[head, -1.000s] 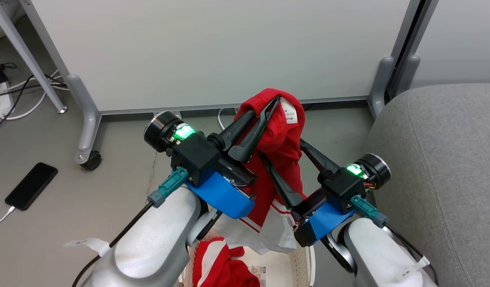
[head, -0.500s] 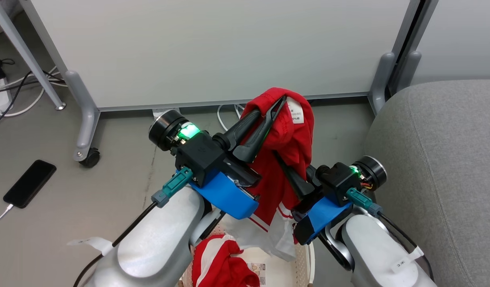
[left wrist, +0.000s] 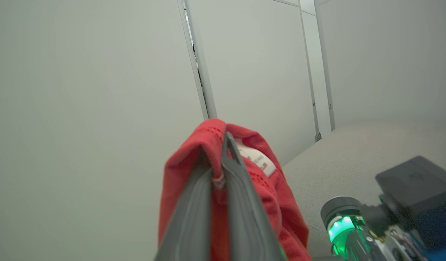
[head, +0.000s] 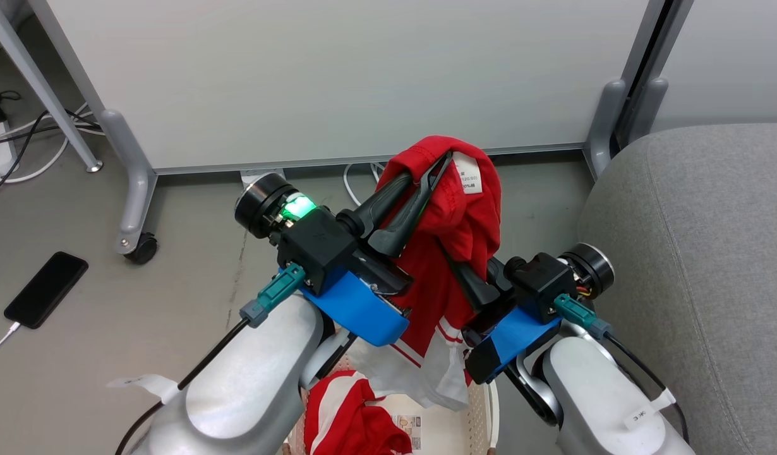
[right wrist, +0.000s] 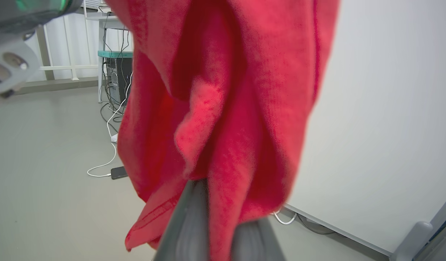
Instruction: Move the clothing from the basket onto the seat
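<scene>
One red piece of clothing (head: pixel 451 221) hangs in the air above the basket (head: pixel 483 404), its white-striped hem trailing into it. My left gripper (head: pixel 440 165) is shut on its top edge by the white label; in the left wrist view the left gripper (left wrist: pixel 224 145) pinches the clothing (left wrist: pixel 179 174). My right gripper (head: pixel 457 270) is shut on the same clothing lower down, on its right side. In the right wrist view the red cloth (right wrist: pixel 226 90) drapes over the right gripper (right wrist: pixel 212 192). A second red-and-white piece (head: pixel 344 417) lies in the basket. The grey seat (head: pixel 698 253) is to the right.
A white partition panel (head: pixel 338 76) on grey wheeled feet (head: pixel 139 243) stands just ahead. A black phone (head: pixel 46 289) on a white cable lies on the floor at left, with more cables (head: pixel 28 139) beyond. The seat's rounded corner sits close to my right arm.
My right gripper, open around the hanging cloth a second ago, has closed on it and shifted slightly left. The left gripper keeps its hold. The head view has shifted a little.
</scene>
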You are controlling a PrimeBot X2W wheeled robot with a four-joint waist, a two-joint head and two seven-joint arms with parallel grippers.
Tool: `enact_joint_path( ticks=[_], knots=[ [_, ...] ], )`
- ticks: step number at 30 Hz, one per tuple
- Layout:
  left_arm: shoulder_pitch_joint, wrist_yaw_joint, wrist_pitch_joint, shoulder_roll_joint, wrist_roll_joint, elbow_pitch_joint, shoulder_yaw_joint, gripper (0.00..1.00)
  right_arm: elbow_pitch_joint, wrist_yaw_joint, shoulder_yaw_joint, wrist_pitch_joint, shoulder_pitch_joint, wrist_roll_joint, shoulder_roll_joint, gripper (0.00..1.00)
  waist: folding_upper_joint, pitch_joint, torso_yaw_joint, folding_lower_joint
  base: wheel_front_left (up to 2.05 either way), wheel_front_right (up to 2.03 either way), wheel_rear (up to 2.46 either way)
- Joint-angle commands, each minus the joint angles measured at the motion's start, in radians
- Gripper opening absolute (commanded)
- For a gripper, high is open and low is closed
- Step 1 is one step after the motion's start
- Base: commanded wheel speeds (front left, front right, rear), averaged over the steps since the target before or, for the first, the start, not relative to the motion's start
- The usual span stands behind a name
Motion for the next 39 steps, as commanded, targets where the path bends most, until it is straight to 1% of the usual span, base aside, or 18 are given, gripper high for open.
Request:
enact_joint_path(
  ticks=[1, 2, 3, 4, 12, 16, 22, 26, 30, 39],
  knots=[
    [-0.015, 0.0, -0.005, 0.004, -0.002, 0.007, -0.001, 0.0, -0.01, 0.0, -0.005, -0.001, -0.011, 0.006, 0.002, 0.0, 0.0, 0.0, 0.001, -0.0001, 0.0, 0.0, 0.0],
    [-0.014, 0.0, -0.005, 0.003, -0.004, 0.009, 0.002, 0.0, -0.011, 0.0, -0.006, -0.001, -0.01, 0.008, 0.002, 0.0, 0.0, 0.001, 0.001, -0.0001, 0.0, 0.0, 0.0],
    [-0.008, 0.0, -0.005, 0.001, -0.012, 0.016, 0.001, 0.47, -0.014, 0.0, -0.009, -0.001, -0.009, 0.011, 0.002, 0.0, 0.0, 0.001, 0.001, -0.0001, 0.0, 0.0, 0.0],
    [-0.007, 0.0, -0.005, 0.0, -0.013, 0.02, -0.003, 1.0, -0.016, 0.0, -0.012, -0.001, -0.009, 0.012, 0.002, 0.0, 0.0, 0.002, 0.001, -0.0001, 0.0, 0.0, 0.0],
    [-0.012, 0.0, -0.005, 0.003, -0.015, 0.034, -0.011, 1.0, -0.027, 0.0, -0.046, -0.001, -0.008, 0.012, 0.002, 0.0, 0.0, 0.016, 0.0, -0.0001, 0.0, 0.0, 0.0],
    [0.005, 0.0, -0.005, 0.012, -0.011, 0.037, -0.014, 1.0, -0.04, 0.0, -0.106, -0.001, 0.001, 0.019, 0.002, 0.0, 0.0, 0.023, -0.007, -0.0001, 0.0, 0.0, 0.0],
    [0.048, 0.0, -0.005, 0.032, -0.006, 0.036, -0.004, 1.0, -0.059, 0.0, -0.163, -0.001, 0.016, 0.011, 0.001, 0.0, 0.0, 0.035, -0.037, -0.0001, 0.0, 0.0, 0.0],
    [0.079, 0.0, -0.005, 0.048, 0.004, 0.026, 0.009, 1.0, -0.077, 0.0, -0.19, -0.001, 0.031, 0.003, 0.001, 0.0, 0.0, 0.048, -0.08, -0.0001, 0.0, 0.0, 0.0],
    [0.105, 0.0, -0.005, 0.073, 0.018, 0.017, 0.025, 1.0, -0.098, 0.0, -0.213, -0.001, 0.038, -0.001, 0.001, 0.0, 0.0, 0.069, -0.141, -0.0001, 0.0, 0.0, 0.0],
    [0.133, 0.0, -0.005, 0.099, 0.032, 0.008, 0.029, 1.0, -0.158, 0.0, -0.297, -0.001, 0.067, -0.02, 0.002, 0.0, 0.0, 0.101, -0.284, -0.0001, 0.0, 0.0, 0.0]
  ],
)
